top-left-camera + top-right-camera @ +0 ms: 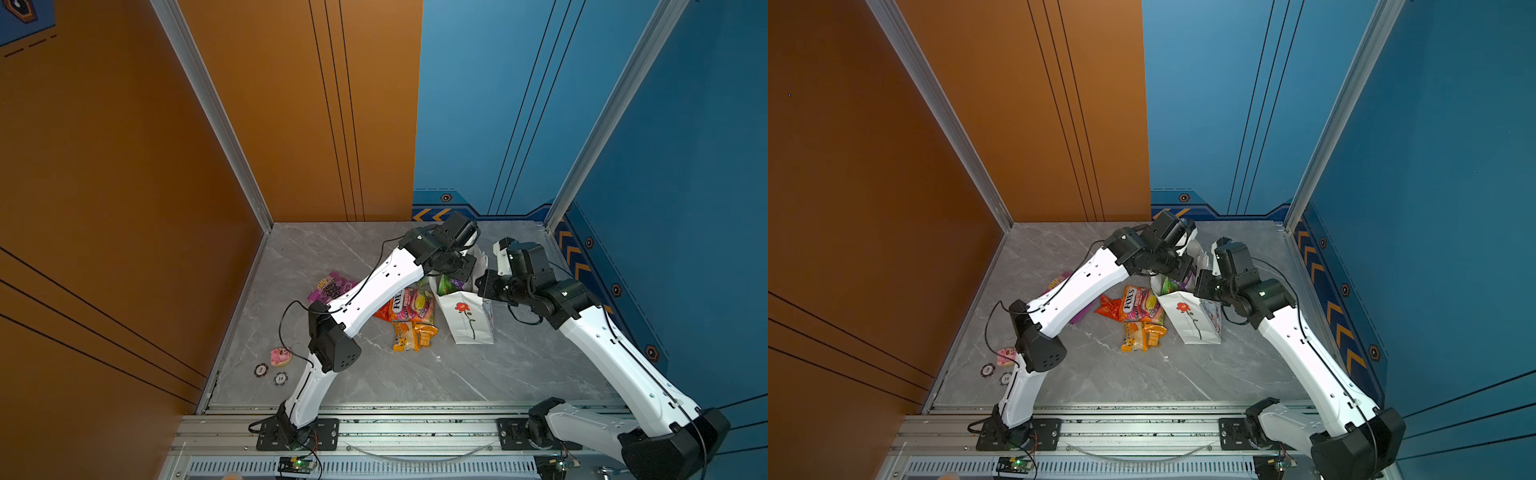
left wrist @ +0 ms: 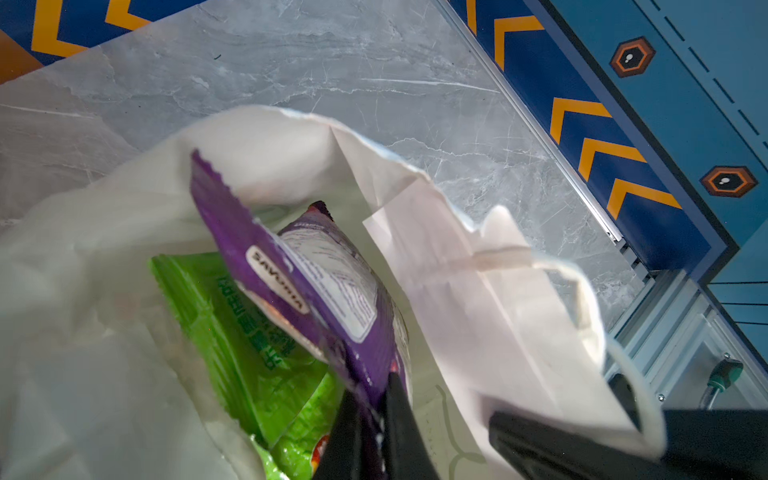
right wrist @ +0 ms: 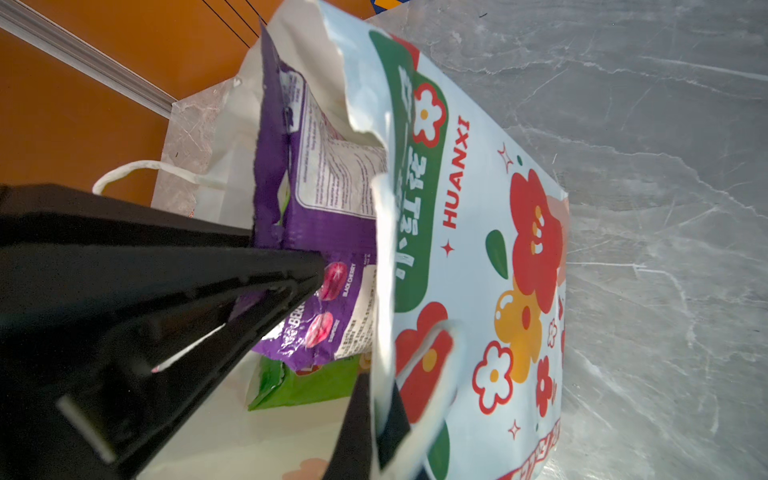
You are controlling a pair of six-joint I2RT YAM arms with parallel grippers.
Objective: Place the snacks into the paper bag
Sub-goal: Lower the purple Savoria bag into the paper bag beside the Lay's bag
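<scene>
Worktop (image 1: 415, 374) of grey marble carries everything. Toward its far right stands the paper bag (image 1: 467, 320), upright, mouth open, red flower facing forward. Into the mouth reaches the left gripper (image 2: 372, 411), its jaws pinching a purple packet (image 2: 291, 282) that sits partly inside the bag, over a green packet (image 2: 232, 332) lying inside. The jaws of the right gripper (image 3: 376, 399) are pressed together on the bag's side rim, beside a cord handle. On the worktop left of the bag lie the FOX'S packet (image 1: 409, 305), a red-orange packet (image 1: 1108, 309) touching it, and small orange-yellow packets (image 1: 413, 336) just in front. A second purple packet (image 1: 328, 286) lies partly under the left arm. Near the left edge, well apart, are a pink toy (image 1: 280, 356) and two poker chips (image 1: 261, 370).
</scene>
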